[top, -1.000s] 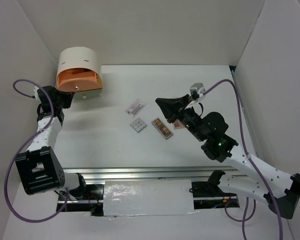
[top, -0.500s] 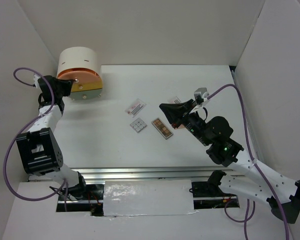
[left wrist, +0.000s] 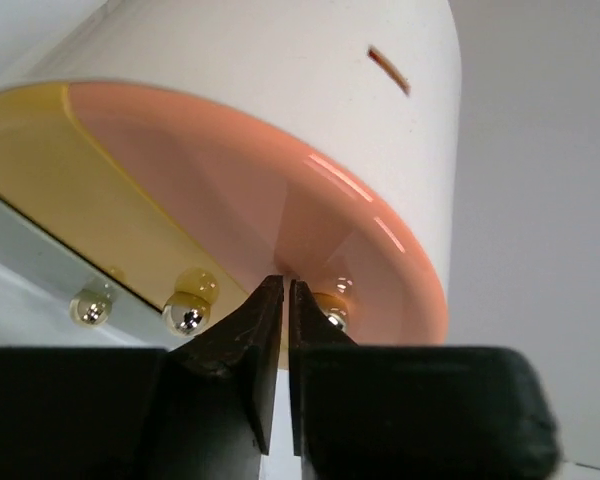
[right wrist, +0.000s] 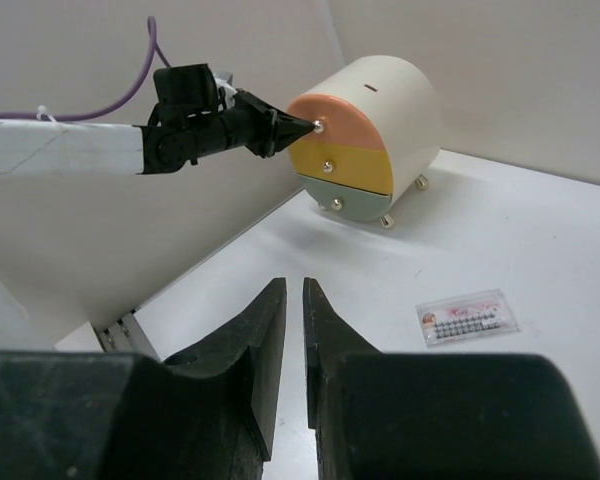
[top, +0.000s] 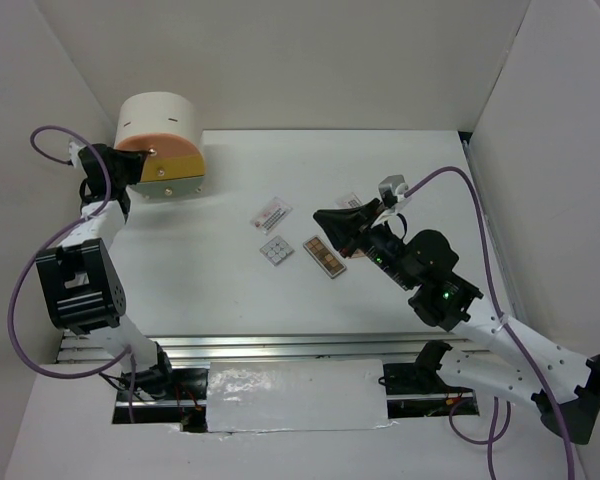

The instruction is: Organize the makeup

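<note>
Shows left gripper (left wrist: 285, 290) pinched to a hairline slit with nothing between the fingers, so effectively closed and empty. Puts its tips right at the front of the pink drawer (left wrist: 280, 190) of the drawer box (top: 158, 118), with a gold knob (left wrist: 332, 308) just right of the fingers in the wrist view and the yellow drawer (left wrist: 50, 150) off to their left; cannot tell whether the tips actually touch. Shows right gripper (right wrist: 294, 292) also narrow, thin gap only, gripping nothing, raised off the table (top: 420, 170). Finds the makeup lying around this gripper, none of it held: brown palette (top: 325, 256) flat on the table near the tips, on the side toward the arm bases; white square palette (top: 276, 251) past that palette, further to the gripper's left and apart from it; sachet (top: 271, 213) out to the left of the tips, and in the right wrist view ahead and right of the fingers. Catches a second sachet (top: 349, 199) peeking out just past the gripper body on the far side, partly hidden. Places the drawer box well apart from the right gripper, far ahead in its wrist view, and all makeup well apart from the left gripper.
</note>
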`<state>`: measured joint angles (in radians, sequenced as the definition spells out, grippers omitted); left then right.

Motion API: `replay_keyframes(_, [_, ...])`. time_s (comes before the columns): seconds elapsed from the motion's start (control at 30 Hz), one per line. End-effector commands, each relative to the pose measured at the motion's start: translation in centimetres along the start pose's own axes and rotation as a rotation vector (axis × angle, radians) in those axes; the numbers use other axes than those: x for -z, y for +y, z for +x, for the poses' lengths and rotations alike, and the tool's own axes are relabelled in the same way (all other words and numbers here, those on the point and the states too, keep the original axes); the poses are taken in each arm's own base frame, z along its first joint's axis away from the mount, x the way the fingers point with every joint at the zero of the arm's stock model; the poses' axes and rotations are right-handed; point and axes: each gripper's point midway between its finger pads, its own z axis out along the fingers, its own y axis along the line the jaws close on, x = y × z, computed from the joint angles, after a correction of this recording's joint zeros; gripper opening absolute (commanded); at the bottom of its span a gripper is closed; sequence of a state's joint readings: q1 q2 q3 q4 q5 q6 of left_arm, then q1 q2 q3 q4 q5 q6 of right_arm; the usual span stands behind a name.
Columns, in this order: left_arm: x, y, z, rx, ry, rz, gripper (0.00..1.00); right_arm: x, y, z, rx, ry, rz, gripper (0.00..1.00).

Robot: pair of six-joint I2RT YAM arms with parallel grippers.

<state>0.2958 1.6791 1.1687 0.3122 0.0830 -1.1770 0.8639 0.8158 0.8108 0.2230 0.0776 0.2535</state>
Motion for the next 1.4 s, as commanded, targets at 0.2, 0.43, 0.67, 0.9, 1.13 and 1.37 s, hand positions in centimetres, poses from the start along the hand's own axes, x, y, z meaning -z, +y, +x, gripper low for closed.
replay_keyframes(0.2, [4.7, 2.6, 3.7, 0.021, -0.007, -0.006, 0.46, -0.2, 0.6, -0.3, -0.009, -0.01, -0.034, 0.23])
replay_keyframes(0.43, [2.5, 3.6, 4.8, 0.017, -0.004, 0.053, 0.44, 0.4, 0.1, -0.2, 0.011, -0.036, -0.019, 0.26])
replay_keyframes(0.67, [0.7, 3.3, 4.5, -0.013, -0.023, 0.107, 0.63, 0.2, -0.1, 0.1, 0.022, -0.027, -0.018, 0.32])
replay_keyframes(0.9, [-0.4, 3.1, 4.0, -0.008, -0.032, 0.138, 0.56, -0.7, 0.0, 0.9, 0.026, -0.002, -0.027, 0.33])
replay_keyframes(1.13, [-1.4, 3.4, 3.5, -0.013, -0.037, 0.143, 0.52, -1.2, 0.0, 1.4, 0.031, 0.015, -0.029, 0.33])
replay_keyframes(1.37, [-2.1, 4.0, 3.4, -0.01, -0.038, 0.154, 0.43, -1.6, 0.1, 1.5, 0.033, 0.019, -0.032, 0.33])
